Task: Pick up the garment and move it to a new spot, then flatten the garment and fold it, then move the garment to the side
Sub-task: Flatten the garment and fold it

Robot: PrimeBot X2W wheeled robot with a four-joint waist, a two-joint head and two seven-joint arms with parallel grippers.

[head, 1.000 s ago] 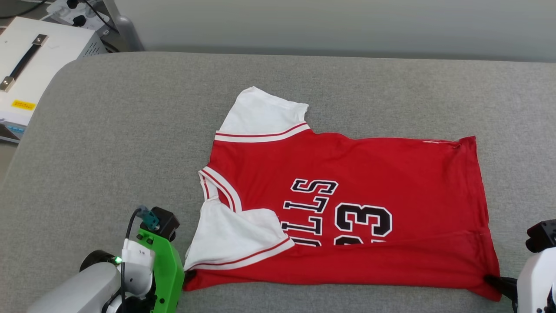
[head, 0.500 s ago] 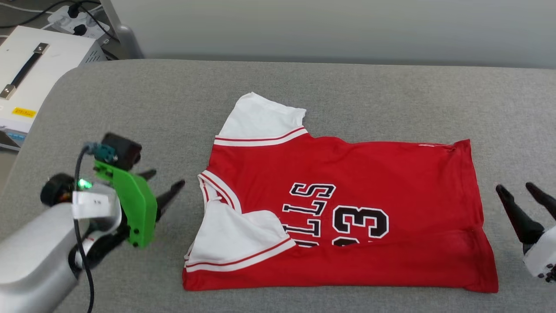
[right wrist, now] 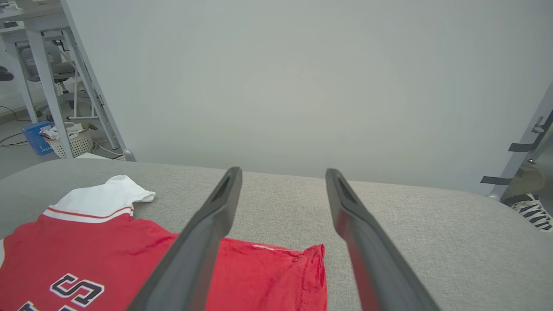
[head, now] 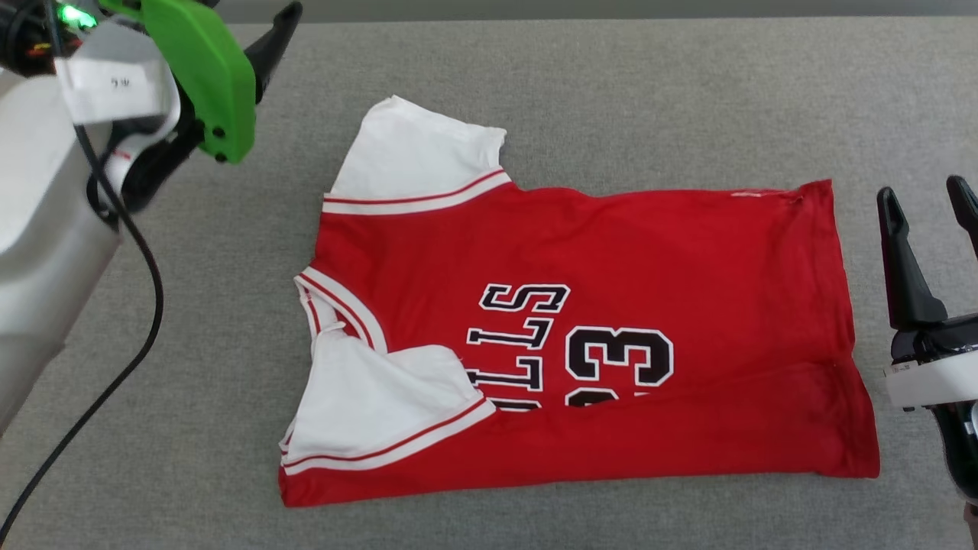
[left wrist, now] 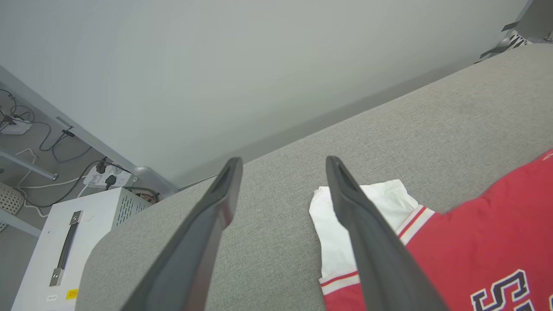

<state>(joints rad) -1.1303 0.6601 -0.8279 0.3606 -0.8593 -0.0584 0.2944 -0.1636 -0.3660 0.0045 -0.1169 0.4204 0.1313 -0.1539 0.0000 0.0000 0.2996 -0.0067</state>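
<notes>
Nearest the robot, a strip of bare grey tabletop (head: pixel 535 527) runs along the garment (head: pixel 596 252), which lies flat in the middle with its collar to the robot's left and its hem to the right. The near long edge is turned up over the front and hides the lower part of the black lettering and number. The near white sleeve (head: pixel 382 405) is folded in over the chest, while the far white sleeve (head: pixel 416 156) lies spread toward the far side. Open surface surrounds the garment, widest on the left and beyond it. The right gripper (head: pixel 920 187) is held up high, off to the right of the hem without touching it, fingers pointing away from the robot, spread wide and empty. The left gripper (left wrist: pixel 283 160) is held up at the far left, well apart from the collar, on a slanting pale forearm (head: pixel 38 229) with a green mount (head: pixel 206 76); it too is spread and empty. Past the tabletop's rounded far left corner stands a white box (left wrist: pixel 95 224), then a plain grey wall (right wrist: pixel 302 86)
</notes>
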